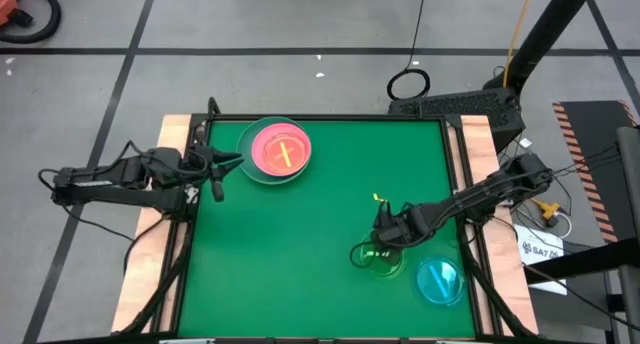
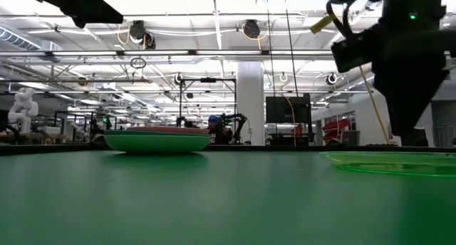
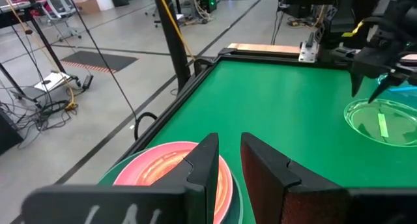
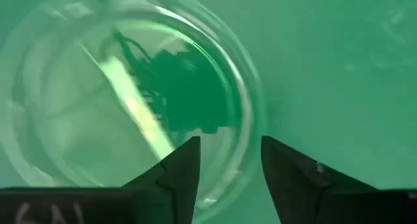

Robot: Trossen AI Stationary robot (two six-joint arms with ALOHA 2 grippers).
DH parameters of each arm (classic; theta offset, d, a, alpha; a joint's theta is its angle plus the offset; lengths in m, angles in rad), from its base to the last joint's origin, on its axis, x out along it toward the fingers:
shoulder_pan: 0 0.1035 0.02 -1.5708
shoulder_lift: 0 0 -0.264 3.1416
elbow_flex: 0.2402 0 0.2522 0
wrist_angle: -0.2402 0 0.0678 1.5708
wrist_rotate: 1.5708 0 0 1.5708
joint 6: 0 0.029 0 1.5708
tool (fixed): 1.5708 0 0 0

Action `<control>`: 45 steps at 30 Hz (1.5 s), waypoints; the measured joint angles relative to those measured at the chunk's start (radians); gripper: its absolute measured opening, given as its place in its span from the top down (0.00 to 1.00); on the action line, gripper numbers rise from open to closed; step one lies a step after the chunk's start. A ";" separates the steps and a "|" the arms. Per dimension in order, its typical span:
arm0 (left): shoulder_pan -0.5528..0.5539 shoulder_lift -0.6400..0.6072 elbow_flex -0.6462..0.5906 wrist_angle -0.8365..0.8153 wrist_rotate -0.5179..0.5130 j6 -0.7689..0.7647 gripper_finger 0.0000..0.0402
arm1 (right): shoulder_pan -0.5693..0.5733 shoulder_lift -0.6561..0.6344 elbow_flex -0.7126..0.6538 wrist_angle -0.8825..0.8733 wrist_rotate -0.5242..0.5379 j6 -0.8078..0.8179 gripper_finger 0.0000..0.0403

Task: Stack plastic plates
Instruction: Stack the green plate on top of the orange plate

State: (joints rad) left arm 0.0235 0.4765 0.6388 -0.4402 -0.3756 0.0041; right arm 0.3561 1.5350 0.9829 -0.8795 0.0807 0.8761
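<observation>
Since the green plate goes onto the stack next, I hover my right gripper, fingers parted, over its rim.

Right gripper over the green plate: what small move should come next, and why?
Probably a short descent to bring the open fingers around the near rim of the green plate, then close. The right gripper hangs just above that rim with nothing held, and the plate lies apart from the stack by the left gripper.
</observation>
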 joint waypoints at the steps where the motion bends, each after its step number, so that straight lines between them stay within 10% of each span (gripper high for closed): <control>1: 0.000 0.000 0.000 -0.002 0.000 -0.004 0.82 | 0.000 -0.001 -0.010 0.001 0.001 -0.020 0.62; 21: 0.000 0.001 0.000 -0.004 0.000 0.013 0.82 | -0.057 -0.001 -0.139 0.215 -0.032 -0.122 0.69; 45: 0.000 0.001 0.000 -0.005 0.000 0.014 0.82 | -0.080 -0.002 -0.139 0.226 -0.033 -0.083 0.99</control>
State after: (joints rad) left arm 0.0235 0.4774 0.6388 -0.4450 -0.3756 0.0185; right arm 0.2759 1.5330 0.8436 -0.6537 0.0480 0.7927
